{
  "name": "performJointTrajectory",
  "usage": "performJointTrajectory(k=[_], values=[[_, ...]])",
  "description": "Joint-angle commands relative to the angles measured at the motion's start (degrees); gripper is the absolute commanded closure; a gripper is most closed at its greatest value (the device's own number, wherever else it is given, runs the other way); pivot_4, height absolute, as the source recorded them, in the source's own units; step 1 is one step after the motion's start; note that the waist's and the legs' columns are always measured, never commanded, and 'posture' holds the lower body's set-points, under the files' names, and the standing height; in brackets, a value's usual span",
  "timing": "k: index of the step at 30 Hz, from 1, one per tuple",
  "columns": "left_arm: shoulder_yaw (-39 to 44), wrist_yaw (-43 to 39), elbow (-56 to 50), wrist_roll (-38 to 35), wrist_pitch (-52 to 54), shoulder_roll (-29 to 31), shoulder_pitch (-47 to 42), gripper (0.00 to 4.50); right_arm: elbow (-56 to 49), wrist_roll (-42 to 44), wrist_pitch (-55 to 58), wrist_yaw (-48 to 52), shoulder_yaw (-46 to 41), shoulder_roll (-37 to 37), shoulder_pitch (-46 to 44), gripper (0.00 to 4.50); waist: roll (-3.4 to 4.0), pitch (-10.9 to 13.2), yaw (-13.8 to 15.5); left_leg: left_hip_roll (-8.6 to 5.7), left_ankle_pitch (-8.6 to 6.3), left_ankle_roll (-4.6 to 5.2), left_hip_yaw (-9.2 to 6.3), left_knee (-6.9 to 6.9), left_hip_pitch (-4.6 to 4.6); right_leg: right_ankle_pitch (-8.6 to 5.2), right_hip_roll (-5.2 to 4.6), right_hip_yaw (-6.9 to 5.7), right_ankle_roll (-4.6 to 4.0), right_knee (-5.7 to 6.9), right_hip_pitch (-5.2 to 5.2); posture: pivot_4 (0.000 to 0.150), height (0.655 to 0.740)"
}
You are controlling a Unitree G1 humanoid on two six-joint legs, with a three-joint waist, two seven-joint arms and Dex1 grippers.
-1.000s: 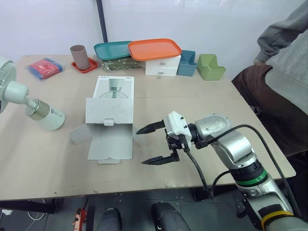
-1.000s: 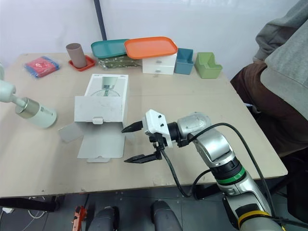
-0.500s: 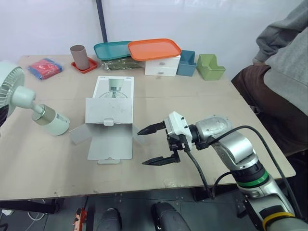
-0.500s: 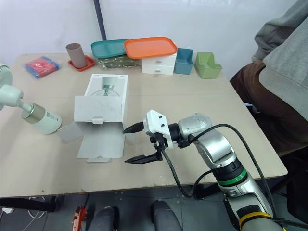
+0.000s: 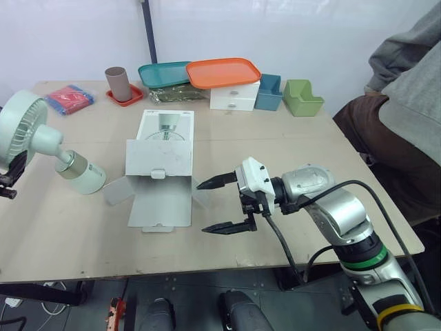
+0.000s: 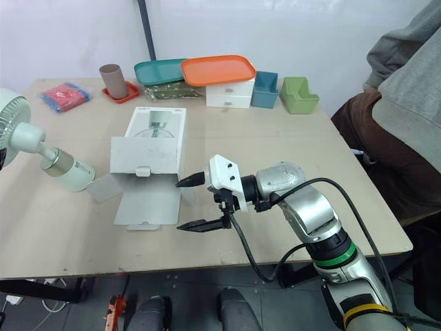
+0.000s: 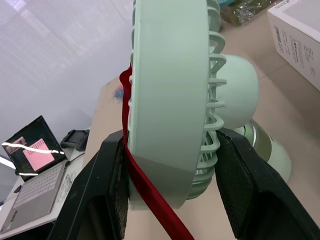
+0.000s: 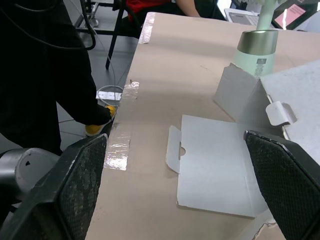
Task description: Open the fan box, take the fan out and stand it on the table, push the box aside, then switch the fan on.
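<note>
Right gripper [image 6: 179, 205]: my fingers are spread wide with nothing between them, low over the table [image 5: 289, 145].
Box [image 5: 160, 155]: white, just beyond those fingertips. Its near end is open with the flaps folded open, and a fan picture is printed on top.
Left gripper [image 7: 170, 142]: my fingers [image 7: 107, 190] pinch the fan's head, front and back.
Fan [image 5: 29, 129]: pale green, with a round slatted grille, short neck and cylinder base with a metal band. It is held tilted, base near the box's side flap; I cannot tell whether the base touches the table.
Red strip [image 7: 145, 200]: runs along the head's rim between the left fingers.
Writing: small print on the fan's base and the box's side, which I cannot read.
</note>
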Motion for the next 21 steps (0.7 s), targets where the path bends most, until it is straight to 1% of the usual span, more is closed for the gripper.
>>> performJointTrajectory(k=[1,6,10,12,21], values=[[-3.8,1.8,2.4,0.5,0.5,-1.6,-2.8,2.32,-3.0,1.2,0.4,-1.1,-2.1,-0.4,0.2,0.00,0.05,0.0,0.4,-0.02,0.00,0.00,0.00,0.00,0.09,0.03,0.00,0.03,-0.01,0.00,0.05,0.150,0.7400],[-4.2,3.2,4.3,-2.7,4.2,-4.4,-7.7,2.32,-3.7,1.4,1.2,-2.0,-2.3,-0.6,0.4,0.00,0.13,0.0,1.1,-0.12,0.06,0.07,0.00,-0.01,0.37,0.15,-0.03,0.10,0.00,0.00,0.27,0.150,0.7400],[-3.5,3.5,4.2,-4.4,6.7,-5.9,-9.1,2.32,-4.2,1.9,1.6,-2.5,-2.5,-0.9,0.7,0.00,0.20,-0.1,1.2,-0.20,0.08,0.11,-0.02,-0.01,0.53,0.18,-0.09,0.12,0.04,0.00,0.47,0.150,0.7400],[-3.3,4.0,5.6,-6.4,7.2,-8.4,-10.3,2.32,-4.6,1.9,1.8,-2.8,-2.3,-1.0,0.8,0.00,0.28,-0.1,1.2,-0.22,0.08,0.10,-0.03,-0.01,0.70,0.18,-0.11,0.12,0.04,-0.02,0.67,0.150,0.7400],[-6.0,5.2,10.1,-10.1,9.3,-12.8,-15.2,2.32,-5.1,2.0,2.3,-3.7,-2.3,-1.1,1.1,0.00,0.35,-0.1,1.4,-0.35,0.12,0.16,-0.15,-0.01,0.77,0.18,-0.19,0.10,0.05,-0.03,0.81,0.150,0.7400]])
